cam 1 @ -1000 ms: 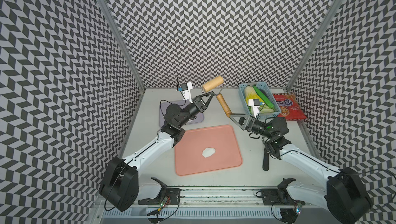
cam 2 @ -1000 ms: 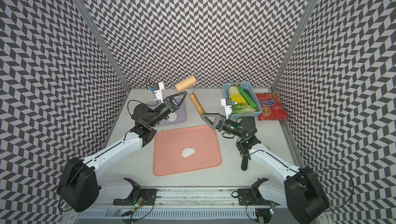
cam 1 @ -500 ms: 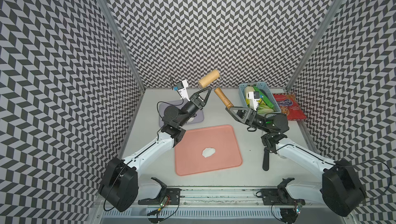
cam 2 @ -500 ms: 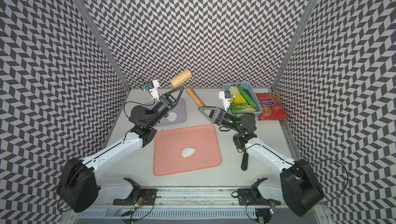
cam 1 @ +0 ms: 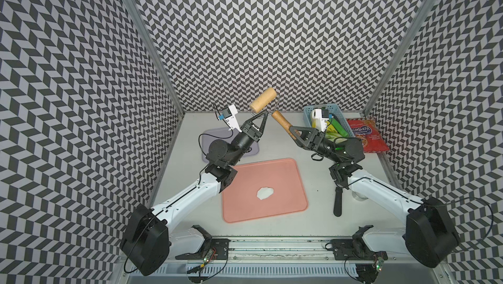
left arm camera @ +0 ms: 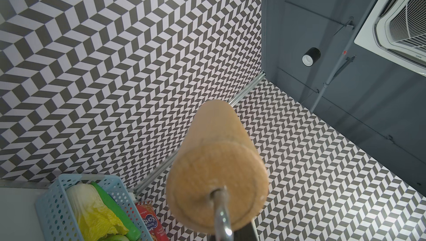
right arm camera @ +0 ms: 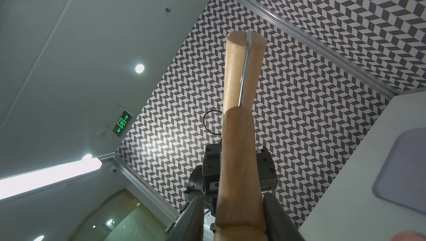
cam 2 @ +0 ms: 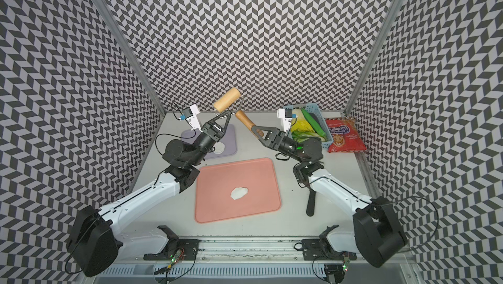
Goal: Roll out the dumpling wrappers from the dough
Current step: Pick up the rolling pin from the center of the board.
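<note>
Handover of roller seems in hand, mid-air: left end effector clenched on it near the drum, right end effector straddling wooden handle, pinch unclear, cannot tell — dough lies unrolled on pink mat; next, right likely needs a firm clamp before left lets go.

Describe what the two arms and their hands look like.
The left arm and right arm have white shells on their long links, black joints and bulky black bases. The left hand and right hand are black, each with two triangular open-frame fingers. Each wrist carries a white camera bracket; thin black cables loop nearby, and a green light glows on the right arm.
</note>
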Available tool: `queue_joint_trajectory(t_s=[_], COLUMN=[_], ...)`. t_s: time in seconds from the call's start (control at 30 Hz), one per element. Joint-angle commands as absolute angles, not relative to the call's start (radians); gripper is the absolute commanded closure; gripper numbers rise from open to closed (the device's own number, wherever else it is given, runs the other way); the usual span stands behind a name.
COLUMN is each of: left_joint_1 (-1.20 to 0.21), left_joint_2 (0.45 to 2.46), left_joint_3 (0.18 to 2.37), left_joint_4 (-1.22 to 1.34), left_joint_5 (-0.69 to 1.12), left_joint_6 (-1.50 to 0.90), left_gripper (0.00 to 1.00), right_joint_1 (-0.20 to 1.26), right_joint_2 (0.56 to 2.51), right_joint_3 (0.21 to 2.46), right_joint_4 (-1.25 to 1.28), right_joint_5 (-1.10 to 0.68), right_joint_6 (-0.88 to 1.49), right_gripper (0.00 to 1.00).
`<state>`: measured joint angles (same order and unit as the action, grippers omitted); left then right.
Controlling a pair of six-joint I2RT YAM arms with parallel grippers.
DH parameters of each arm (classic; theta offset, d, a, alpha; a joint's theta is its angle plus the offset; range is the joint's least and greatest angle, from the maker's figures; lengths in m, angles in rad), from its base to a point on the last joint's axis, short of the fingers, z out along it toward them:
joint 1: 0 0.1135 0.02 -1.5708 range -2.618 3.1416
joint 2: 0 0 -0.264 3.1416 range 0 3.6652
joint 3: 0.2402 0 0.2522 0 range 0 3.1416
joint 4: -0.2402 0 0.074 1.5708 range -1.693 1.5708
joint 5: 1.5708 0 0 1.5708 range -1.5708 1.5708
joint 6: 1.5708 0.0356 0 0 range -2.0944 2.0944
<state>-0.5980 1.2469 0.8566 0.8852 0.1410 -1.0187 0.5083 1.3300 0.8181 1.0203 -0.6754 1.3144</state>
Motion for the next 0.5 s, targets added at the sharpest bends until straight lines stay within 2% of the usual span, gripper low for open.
queue_joint_trajectory(t_s=[0.0, 0.47], left_joint_1=[-0.606, -0.632], left_joint_2=[1.231, 1.247], left_joint_3=[0.845, 0.836], left_joint_4=[0.885, 0.900], left_joint_5=[0.117, 0.112], left_joint_6=[-0.980, -0.968], left_gripper=[1.00, 1.00], right_joint_1=[0.514, 0.515], right_joint_2=[1.334, 1.350], right_joint_3=[0.867, 0.909], right_joint_4=[1.077, 1.030], right_joint_5=[-0.660, -0.676], right_joint_6=[1.330, 1.347], right_gripper=[0.57, 0.58])
